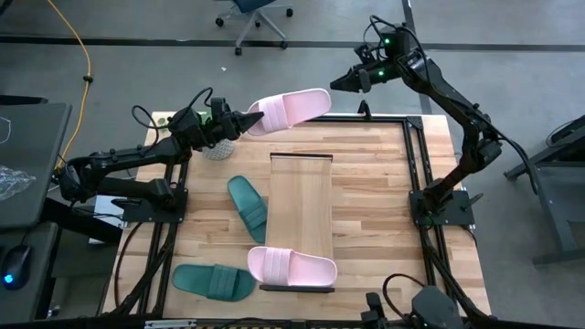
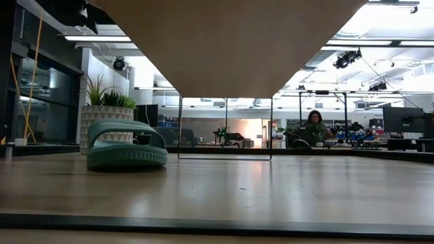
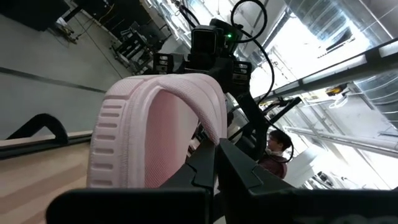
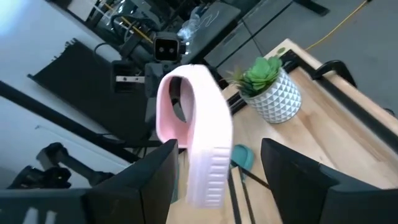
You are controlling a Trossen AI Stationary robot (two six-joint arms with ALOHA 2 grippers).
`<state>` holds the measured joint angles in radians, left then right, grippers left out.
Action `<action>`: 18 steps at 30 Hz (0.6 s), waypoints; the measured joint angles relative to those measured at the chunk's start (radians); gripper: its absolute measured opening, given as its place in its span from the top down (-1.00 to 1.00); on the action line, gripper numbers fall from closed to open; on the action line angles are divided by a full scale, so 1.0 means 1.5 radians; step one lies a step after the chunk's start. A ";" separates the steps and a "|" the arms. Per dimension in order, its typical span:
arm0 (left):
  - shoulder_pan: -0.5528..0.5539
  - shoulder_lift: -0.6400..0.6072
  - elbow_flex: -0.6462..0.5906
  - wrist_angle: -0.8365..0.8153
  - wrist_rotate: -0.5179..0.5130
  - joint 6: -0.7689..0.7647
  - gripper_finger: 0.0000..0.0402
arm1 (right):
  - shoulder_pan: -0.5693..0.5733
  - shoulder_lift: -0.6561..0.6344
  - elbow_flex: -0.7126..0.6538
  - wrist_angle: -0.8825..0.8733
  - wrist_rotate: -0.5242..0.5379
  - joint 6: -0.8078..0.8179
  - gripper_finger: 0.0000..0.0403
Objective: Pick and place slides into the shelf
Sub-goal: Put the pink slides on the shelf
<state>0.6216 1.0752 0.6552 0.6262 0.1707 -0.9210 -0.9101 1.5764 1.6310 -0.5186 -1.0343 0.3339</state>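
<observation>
Pink slide (image 1: 291, 110): held in the air over the table's far edge, just beyond the shelf's far end.
Left gripper (image 1: 249, 119): clamped on that slide's toe end.
Right gripper (image 1: 340, 82): fingers partly open, holding nothing, raised near the slide's heel.
Shelf (image 1: 301, 196): mid-table; second pink slide (image 1: 292, 268) lies across its near end.
Teal slides: one (image 1: 248, 206) just left of the shelf, another (image 1: 213, 281) at the near-left.
Plant (image 1: 218, 146): far-left of the table.

Table (image 1: 375, 210): butcher-block top, black frame.
Shelf (image 1: 302, 196): lies along the middle.
On shelf: pink slide (image 1: 292, 268), near end.
On table: two teal slides (image 1: 248, 205) (image 1: 213, 281); potted plant (image 1: 219, 146).
</observation>
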 joint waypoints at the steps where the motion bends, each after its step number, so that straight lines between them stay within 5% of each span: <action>1: 0.000 0.000 0.000 0.000 0.000 0.000 1.00 | 0.003 0.000 0.000 0.000 -0.005 0.003 -0.10; 18: 0.000 0.000 0.000 0.002 0.015 0.000 1.00 | 0.061 0.000 0.000 -0.028 0.042 0.001 -0.10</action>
<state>0.6216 1.0752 0.6552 0.6290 0.1927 -0.9211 -0.8192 1.5764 1.6310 -0.5605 -0.9719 0.3355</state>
